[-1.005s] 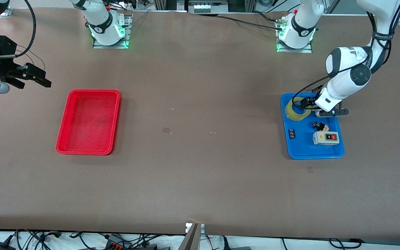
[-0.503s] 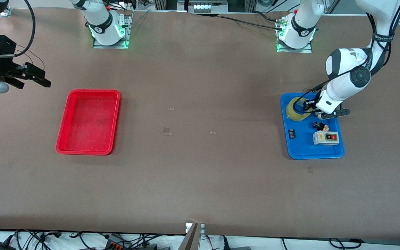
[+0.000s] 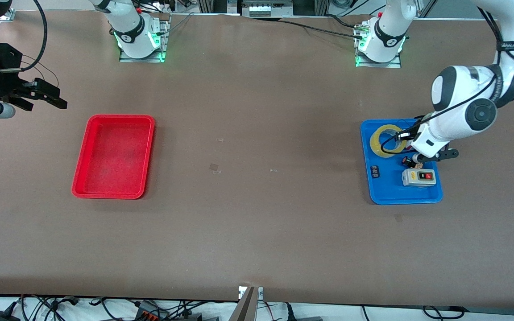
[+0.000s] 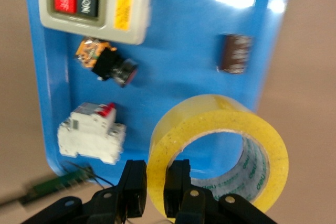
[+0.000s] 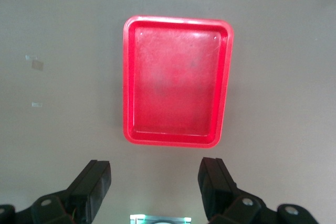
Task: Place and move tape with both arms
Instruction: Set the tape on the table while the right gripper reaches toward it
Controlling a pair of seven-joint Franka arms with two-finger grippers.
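**Tape pinched by its wall and lifted over the blue tray**

At the right arm's end of the counter (image 3: 257, 232) the right hand (image 3: 45, 99) hangs in the air just off the red tray (image 3: 113, 156), toward the bases and the counter's edge. Its fingers are spread wide with nothing between them, and this arm waits. The red tray holds nothing.

Toward the left arm's end sits the blue tray (image 3: 384, 189). The tape (image 3: 387, 141) is over the part of it nearest the bases, and the left hand (image 4: 156, 187) has it. One finger is inside the hole and the other outside, closed on the wall of the ring. In the left wrist view the roll seems to hang clear of the tray floor, tilted.

The roll should be light and stiff: the greyish core keeps the ring from collapsing, so a firm pinch across the wall is the sensible hold. The outer yellow face looks glossy and may slide, and held at one point the roll can swing or twist, so a handover would likely go best with the other hand taking the free part of the ring.

Also in the blue tray are the switch box (image 3: 418, 177), a small red-capped part (image 3: 411, 161), a white breaker (image 4: 92, 139) and a dark component (image 3: 375, 170).

Against a second ago, the left arm has swung outward and the roll shows its full ring more openly; the right hand has barely moved.
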